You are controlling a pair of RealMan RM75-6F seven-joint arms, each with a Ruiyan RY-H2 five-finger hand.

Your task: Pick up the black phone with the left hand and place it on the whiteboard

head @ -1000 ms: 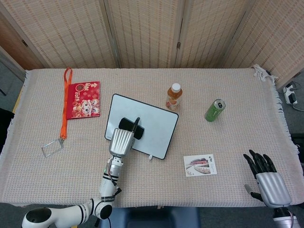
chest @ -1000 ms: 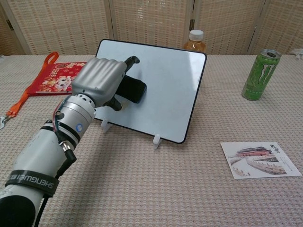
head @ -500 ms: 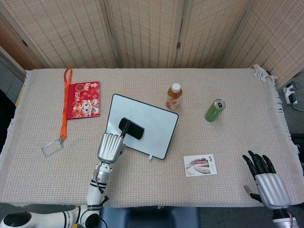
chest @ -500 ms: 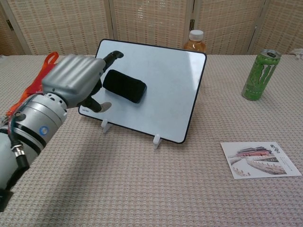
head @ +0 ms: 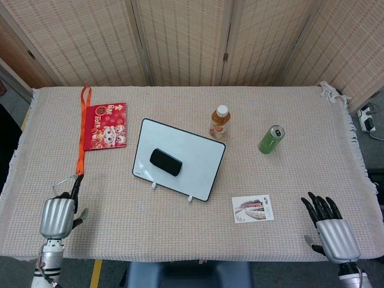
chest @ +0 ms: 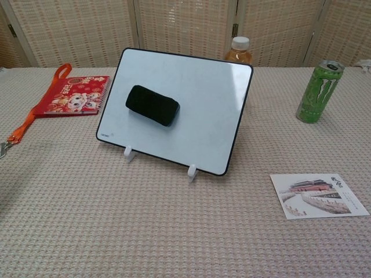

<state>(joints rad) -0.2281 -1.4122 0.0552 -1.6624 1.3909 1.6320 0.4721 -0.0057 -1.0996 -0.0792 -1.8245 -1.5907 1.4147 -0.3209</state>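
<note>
The black phone (head: 165, 162) (chest: 152, 105) lies on the whiteboard (head: 192, 168) (chest: 200, 110), toward its left half, with nothing touching it. The board stands tilted on two small white feet. My left hand (head: 57, 215) is far from it at the table's near left corner, empty, fingers apart. At the near right corner, my right hand (head: 330, 225) rests open with black fingers spread. Neither hand shows in the chest view.
A red notebook (head: 105, 125) (chest: 72, 95) with an orange lanyard (head: 80, 135) lies left of the board. A juice bottle (head: 219, 122) (chest: 239, 50) stands behind it, a green can (head: 271, 139) (chest: 319, 91) to the right, a postcard (head: 252, 209) (chest: 317, 195) near front right.
My left hand has let go of the phone and pulled back from the whiteboard to the near left corner. The phone stays on the board. The right hand barely moved.
</note>
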